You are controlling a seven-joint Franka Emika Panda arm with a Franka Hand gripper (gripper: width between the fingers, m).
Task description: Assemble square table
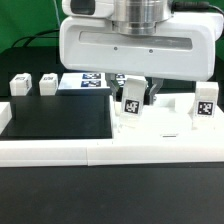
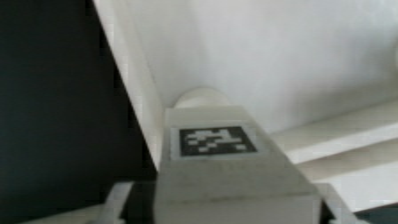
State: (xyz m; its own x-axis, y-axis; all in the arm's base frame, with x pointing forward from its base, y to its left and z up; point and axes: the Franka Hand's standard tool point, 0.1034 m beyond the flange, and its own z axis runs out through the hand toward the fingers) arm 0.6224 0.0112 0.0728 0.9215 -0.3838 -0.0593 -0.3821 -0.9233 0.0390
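A short white leg [image 1: 131, 104] of the square table is seen upright between the pincer's [image 1: 137, 93] fingers [image 1: 151, 93]. In the wrist view the leg [image 2: 222, 175] fills the middle, w/ its tag [image 2: 214, 140] turned to the camera. It is stood on, or held just above, the white slab [image 1: 170, 123] directly under the pincer; which of the two can't be told.

The pincer is part-closed about the leg. The jaws are set close on both sides, but whether the pads are pressed on it can't be judged, so a firm hold isn't confirmed.

A second leg [image 1: 205, 103] appears to be stood on the slab, near the pincer toward the exterior view's right. A third leg [image 1: 20, 84] and a fourth leg [image 1: 48, 80] are placed well apart from the pincer toward the exterior view's left, w/ the marker board [image 1: 85, 82] between them and it.

Step in hand is judged to be the setting of the leg into its corner socket. The leg should be centred betw. the jaws and squeezed evenly so it isn't tipped, then lowered straight and kept vertical for screwing into the corner socket.

No brand or legible writing is seen, only black-and-white square codes on the legs and marker board.
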